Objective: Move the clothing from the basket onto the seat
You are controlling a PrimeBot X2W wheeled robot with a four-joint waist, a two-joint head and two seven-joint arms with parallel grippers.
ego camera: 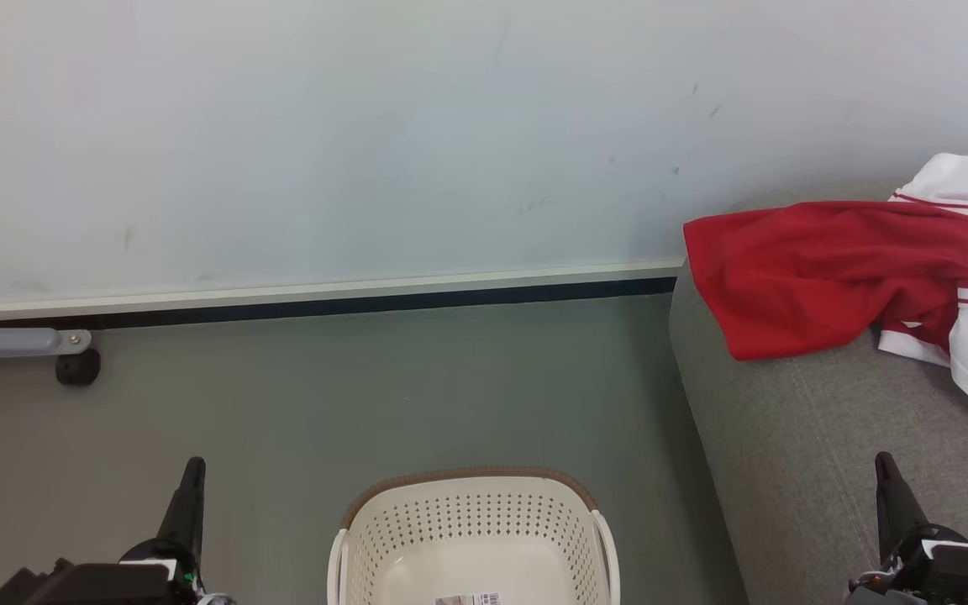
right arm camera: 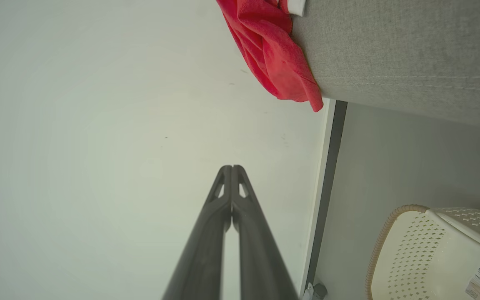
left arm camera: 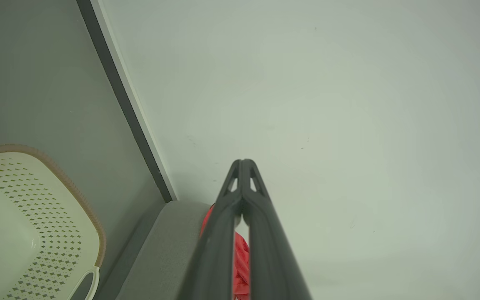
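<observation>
Your left gripper (left arm camera: 243, 163) has its two fingers pressed together tip to tip with nothing pinched, low beside the basket (ego camera: 471, 475) and aimed at the pale wall (ego camera: 366, 126). Your right gripper (right arm camera: 231, 168) is the same, closed on nothing, sitting over the near part of the seat (ego camera: 795, 445). The basket stands on the grey floor (ego camera: 366, 386) between the two arms. What you can see of its inside is bare, with just a barcode label (ego camera: 469, 599) on the bottom. Its near half is cut off by the head view's lower edge, so you can probably call it emptied, but not for certain. The clothing (ego camera: 820, 269) lies on the seat at the wall end, red body crumpled and white sleeves spread to the right. One red hem droops over the seat's end edge toward the skirting. Judge it light, limp and likely to stretch or slide rather than lift as one piece. If you must reposition it, pinch a raised fold in the red body well on the cushion, not the hanging hem or a loose sleeve. Dragging by the edge risks pulling it off onto the floor.
</observation>
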